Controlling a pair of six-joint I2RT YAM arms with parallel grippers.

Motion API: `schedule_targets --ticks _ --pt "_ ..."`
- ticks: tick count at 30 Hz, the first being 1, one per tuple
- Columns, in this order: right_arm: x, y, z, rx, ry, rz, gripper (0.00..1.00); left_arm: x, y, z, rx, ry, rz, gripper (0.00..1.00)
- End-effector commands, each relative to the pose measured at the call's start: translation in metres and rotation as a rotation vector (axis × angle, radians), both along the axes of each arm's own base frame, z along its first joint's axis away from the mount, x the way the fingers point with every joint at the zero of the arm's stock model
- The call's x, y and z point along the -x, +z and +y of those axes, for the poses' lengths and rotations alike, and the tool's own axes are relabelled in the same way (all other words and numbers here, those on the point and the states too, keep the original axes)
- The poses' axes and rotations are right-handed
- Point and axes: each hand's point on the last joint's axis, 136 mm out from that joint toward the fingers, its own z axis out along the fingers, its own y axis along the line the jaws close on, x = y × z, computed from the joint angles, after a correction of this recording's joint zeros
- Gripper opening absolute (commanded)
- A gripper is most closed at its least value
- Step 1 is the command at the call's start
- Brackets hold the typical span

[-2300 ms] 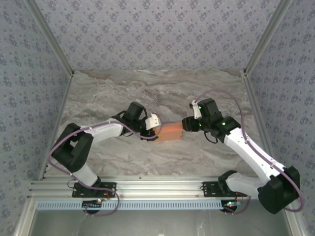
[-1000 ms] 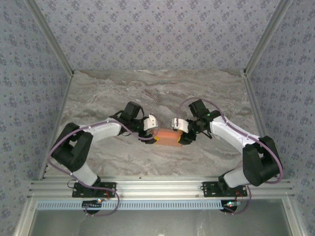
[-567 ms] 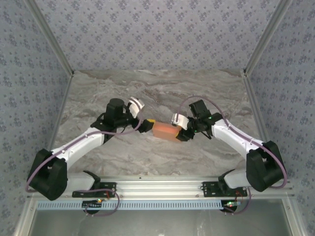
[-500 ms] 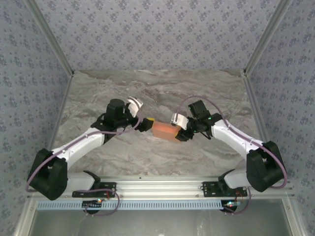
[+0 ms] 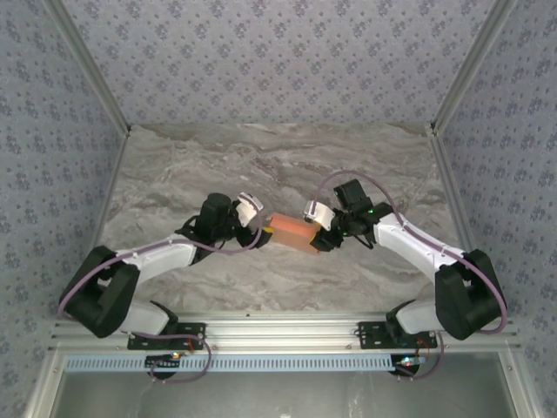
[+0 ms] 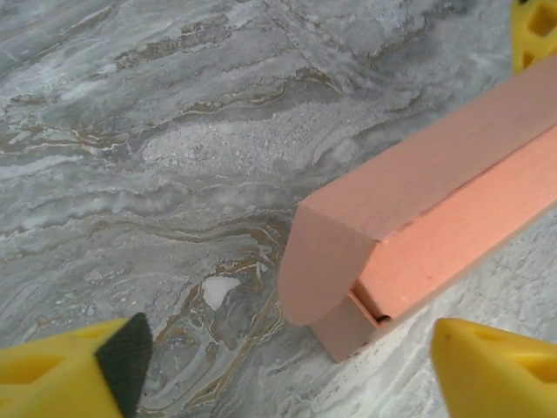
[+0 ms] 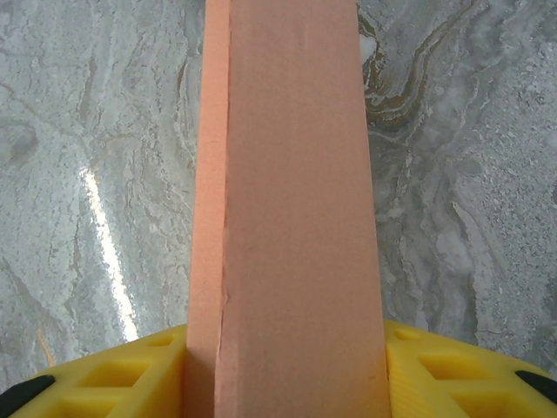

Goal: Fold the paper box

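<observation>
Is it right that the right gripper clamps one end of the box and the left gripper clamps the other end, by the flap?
Not quite. The right gripper does clamp one end of the box, but the left gripper is open at the other end: the left wrist view shows its fingers spread wide, not touching the flap.

A grey veined marble table (image 5: 174, 165) sits between floral-patterned walls (image 5: 278, 61), an aluminium rail (image 5: 278, 326) along its near edge.

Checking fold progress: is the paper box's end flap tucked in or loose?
Loose. In the left wrist view the paper box has its rounded end flap bent over the end but outside, gap showing.
</observation>
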Motion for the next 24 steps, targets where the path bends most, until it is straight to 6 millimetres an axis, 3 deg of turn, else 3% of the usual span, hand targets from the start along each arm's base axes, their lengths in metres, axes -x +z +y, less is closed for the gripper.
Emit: schedule_targets --ticks 1,10,18,24 --pt "0.008 -0.004 -0.001 -0.001 0.023 0.031 0.52 -0.017 0.029 -0.013 0.065 -0.033 -0.102 0.81" --pt "0.009 -0.008 -0.003 0.027 0.021 0.028 0.52 -0.014 0.045 -0.023 0.138 -0.066 -0.044 0.75" --pt "0.001 -0.006 -0.006 0.049 -0.013 -0.007 0.50 -0.004 0.043 -0.016 0.195 -0.087 0.019 0.88" --pt "0.006 -0.007 0.000 0.030 -0.001 0.015 0.50 -0.012 0.042 -0.011 0.213 -0.031 0.039 0.88"
